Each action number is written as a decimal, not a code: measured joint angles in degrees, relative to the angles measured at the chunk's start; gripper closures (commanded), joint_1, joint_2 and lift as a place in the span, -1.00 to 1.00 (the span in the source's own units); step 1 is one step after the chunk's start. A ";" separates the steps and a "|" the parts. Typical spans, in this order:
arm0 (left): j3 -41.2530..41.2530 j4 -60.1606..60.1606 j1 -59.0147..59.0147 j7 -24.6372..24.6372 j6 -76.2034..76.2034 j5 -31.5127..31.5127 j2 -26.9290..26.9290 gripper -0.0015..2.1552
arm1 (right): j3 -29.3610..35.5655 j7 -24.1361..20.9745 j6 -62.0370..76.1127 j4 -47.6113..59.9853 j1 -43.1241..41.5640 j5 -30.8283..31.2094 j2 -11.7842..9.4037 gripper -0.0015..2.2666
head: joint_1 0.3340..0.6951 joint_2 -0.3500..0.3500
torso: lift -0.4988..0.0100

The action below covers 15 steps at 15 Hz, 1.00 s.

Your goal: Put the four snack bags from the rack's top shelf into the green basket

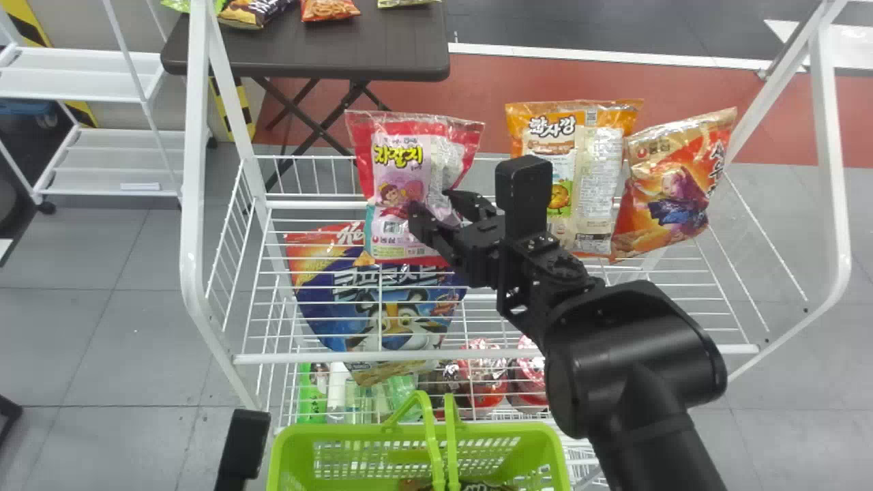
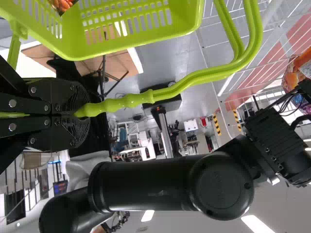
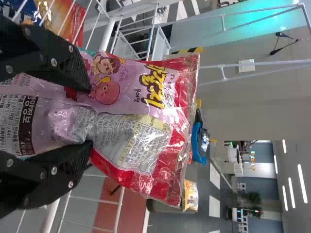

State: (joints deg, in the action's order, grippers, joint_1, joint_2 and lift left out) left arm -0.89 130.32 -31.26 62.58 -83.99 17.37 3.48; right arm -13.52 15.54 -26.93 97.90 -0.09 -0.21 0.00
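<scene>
- Right end effector (image 3: 91,116): its two flat black fingers stand apart by the bulk of the pink-and-red plastic snack bag (image 1: 402,170), which creases between them; it looks pinched, though how firmly is hard to judge.
- That bag is upright at the left of the white wire rack's top shelf (image 1: 491,354), its long axis running roughly up and down; from the fingers, most of its body lies left and upward.
- Left end effector (image 2: 87,111): closed on the handle (image 2: 146,97) of the green plastic basket (image 1: 327,431), which sits near and lower, before the rack.
- The coming move turns on this: the basket lies nearward and below the right end effector, so the bag should rise over the front rail, then come near and down. The right arm is the one to carry it.
- To the right stand an orange-and-cream bag (image 1: 539,146) and a tilted red-orange bag (image 1: 672,198), both probably due later.
</scene>
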 measured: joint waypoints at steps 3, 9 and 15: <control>-0.13 -0.06 0.13 -0.09 0.00 -0.05 -0.12 0.99 | 0.43 1.16 -0.04 2.29 1.95 -0.23 0.00 0.88 | 1.00 -0.17 | 0.96; 0.76 -0.08 0.19 -0.53 0.08 -0.23 -0.12 0.99 | 7.81 8.17 -11.76 26.90 16.35 -1.51 -1.91 0.88 | 1.00 -0.41 | 0.96; 0.78 -1.02 1.16 -0.95 0.00 -0.31 -0.62 0.99 | 24.98 21.32 -38.77 50.91 34.48 -5.38 -3.49 0.88 | 1.00 -1.00 | 0.96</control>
State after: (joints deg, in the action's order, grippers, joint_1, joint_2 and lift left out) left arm -0.11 129.30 -30.09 61.63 -83.99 17.06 2.86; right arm 11.46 36.86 -65.70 148.80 34.39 -5.59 -3.49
